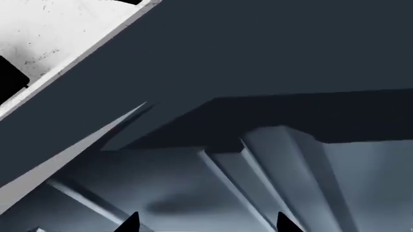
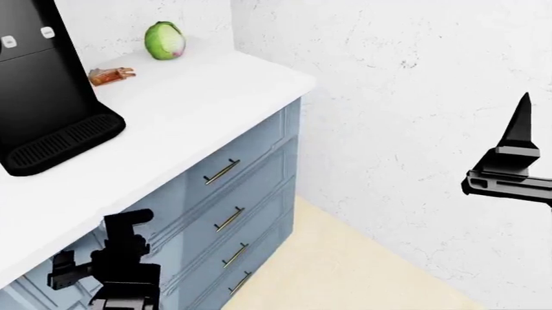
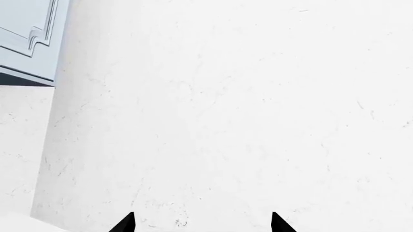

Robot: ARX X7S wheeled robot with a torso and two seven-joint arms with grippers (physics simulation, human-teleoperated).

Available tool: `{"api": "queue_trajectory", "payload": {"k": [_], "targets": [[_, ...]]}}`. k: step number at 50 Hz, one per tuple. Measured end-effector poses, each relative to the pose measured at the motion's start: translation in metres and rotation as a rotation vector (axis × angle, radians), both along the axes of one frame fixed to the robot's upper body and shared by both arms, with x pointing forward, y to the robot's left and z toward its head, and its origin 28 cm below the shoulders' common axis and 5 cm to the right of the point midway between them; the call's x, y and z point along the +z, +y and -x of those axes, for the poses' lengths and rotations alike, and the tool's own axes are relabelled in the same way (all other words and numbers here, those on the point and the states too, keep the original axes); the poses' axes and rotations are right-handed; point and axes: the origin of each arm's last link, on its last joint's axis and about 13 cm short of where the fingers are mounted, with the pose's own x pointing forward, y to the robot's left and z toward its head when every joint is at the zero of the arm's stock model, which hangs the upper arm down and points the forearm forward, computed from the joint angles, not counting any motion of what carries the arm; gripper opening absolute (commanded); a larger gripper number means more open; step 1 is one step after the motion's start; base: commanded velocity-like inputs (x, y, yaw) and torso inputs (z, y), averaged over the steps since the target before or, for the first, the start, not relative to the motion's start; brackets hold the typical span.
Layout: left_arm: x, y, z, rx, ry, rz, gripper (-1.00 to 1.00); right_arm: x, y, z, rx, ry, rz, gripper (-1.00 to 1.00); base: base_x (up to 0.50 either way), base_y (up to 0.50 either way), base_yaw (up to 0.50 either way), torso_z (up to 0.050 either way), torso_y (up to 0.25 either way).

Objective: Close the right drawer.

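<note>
Left wrist view shows the left fingers (image 1: 210, 224) as two dark tips set wide apart with nothing between them. They are close up against blue-grey panelled cabinet fronts (image 1: 277, 164), under a dark overhang, and the white edge of the desk (image 1: 58, 87) runs slantwise above. Right wrist view has the right fingers (image 3: 203, 224) spread just as wide and empty. They face a bare white speckled wall (image 3: 245, 106), with a corner of a pale panelled cabinet (image 3: 26, 34) off to one side.

On the black drinks machine (image 2: 48, 97), two small pale buttons carry marks too small to read.

Seen from the head camera, the left arm is low against the cabinet face below the desk's front edge. The right arm is held out well clear of the cabinets, in front of the white wall. Cream floor (image 2: 345, 271) lies open between the cabinet's end and the wall.

At the desk's right end, just before the wall corner, is a stack of four blue-grey framed panel fronts, each with a slim brass bar handle. The right drawer (image 2: 250, 152) is the top one, directly under the desk edge. From this angle it seems about level with the fronts below it, and I cannot tell how far out it stands.

Far back on the desk are a green cabbage and a small brown item (image 2: 110, 75).
</note>
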Motion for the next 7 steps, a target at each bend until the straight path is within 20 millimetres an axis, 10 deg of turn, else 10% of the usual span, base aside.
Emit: {"api": "queue_trajectory", "payload": {"k": [7], "targets": [[0.0007,-0.0001,-0.001,0.007,-0.019,0.012,1.0,-0.0003,0.0,-0.0002,0.001,0.001,-0.001,1.0,0.0,0.0,0.0,0.0,0.001]]}}
